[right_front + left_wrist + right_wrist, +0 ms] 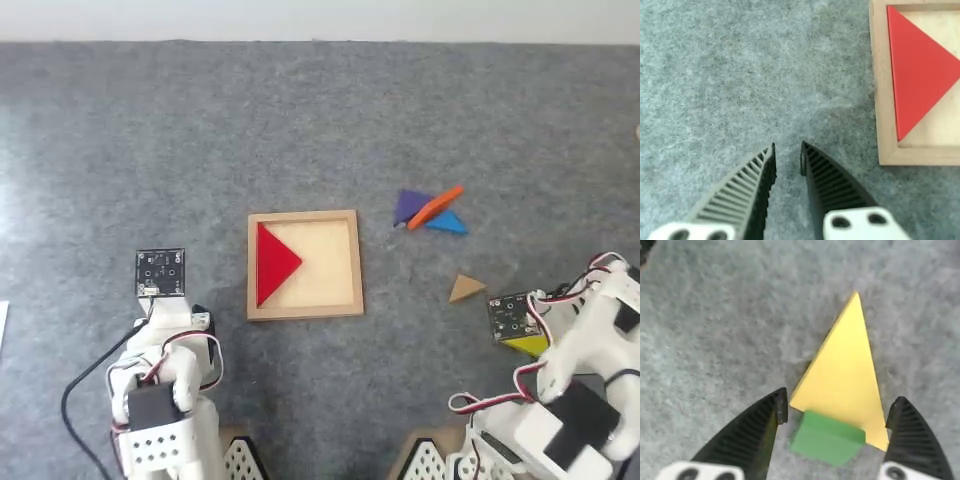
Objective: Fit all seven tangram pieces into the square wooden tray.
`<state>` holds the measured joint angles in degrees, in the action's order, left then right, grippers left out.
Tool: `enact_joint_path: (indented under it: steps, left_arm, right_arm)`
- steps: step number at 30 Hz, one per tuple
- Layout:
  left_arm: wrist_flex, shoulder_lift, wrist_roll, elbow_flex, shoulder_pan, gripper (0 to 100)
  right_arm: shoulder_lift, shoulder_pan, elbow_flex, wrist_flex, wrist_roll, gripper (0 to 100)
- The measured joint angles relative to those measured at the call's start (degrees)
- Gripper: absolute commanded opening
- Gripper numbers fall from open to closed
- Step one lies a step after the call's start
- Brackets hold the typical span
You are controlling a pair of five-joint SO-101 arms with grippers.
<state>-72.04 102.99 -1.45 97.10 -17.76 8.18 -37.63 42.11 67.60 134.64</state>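
Nearest the arms, the left gripper (787, 147) is hovering just above the gray table (300, 120), beside the tray's near left corner. Its jaws are standing only slightly apart and holding nothing. The right gripper (840, 402) is hanging with jaws spread wide, straddling the yellow triangle (845, 365). A green piece (827, 440) is lying over that triangle's wide end, and neither jaw is touching either piece.

Farther in, the square wooden tray (304, 314) is lying flat at mid-table. The red triangle (275, 263) is sitting inside it against the left wall. A tan triangle (465, 289) is lying on the table between the tray and the right arm.

Farthest out, the purple piece (408, 206), the orange piece (435, 208) and the blue piece (447, 223) are lying bunched together beyond the tray's far right corner, the orange one across the other two.

Judged from this layout, the task is sitting at an early stage: one piece is seated and six are waiting outside.
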Motion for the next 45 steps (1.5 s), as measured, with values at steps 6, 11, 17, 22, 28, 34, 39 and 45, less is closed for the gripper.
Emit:
enact_joint_path:
  steps: [6,11,17,22,28,34,39,45]
  left_arm:
    - [0.0,0.0,0.0,0.0,0.0,8]
    - [0.0,0.0,0.0,0.0,0.0,8]
    - [0.0,0.0,0.0,0.0,0.0,8]
    - [0.0,0.0,0.0,0.0,0.0,8]
    - [0.0,0.0,0.0,0.0,0.0,8]
    - [0.0,0.0,0.0,0.0,0.0,8]
    - [0.0,0.0,0.0,0.0,0.0,8]
    - [0.0,0.0,0.0,0.0,0.0,8]
  right_arm:
    - [0.0,-2.81,0.0,-0.26,4.84,32.1]
    - [-0.53,-3.87,0.0,-2.55,6.15,32.1]
    - [-0.53,-3.87,0.0,-2.64,6.95,32.1]
    - [-0.53,-3.87,0.0,-2.64,6.95,32.1]
    - [-0.53,-2.64,0.0,-3.08,6.95,32.1]
    - [-0.53,-1.76,5.19,-11.52,6.95,32.1]
    - [-0.53,-1.85,5.54,-12.92,7.12,32.1]
    - [-0.53,-1.67,5.98,-11.69,7.12,32.1]
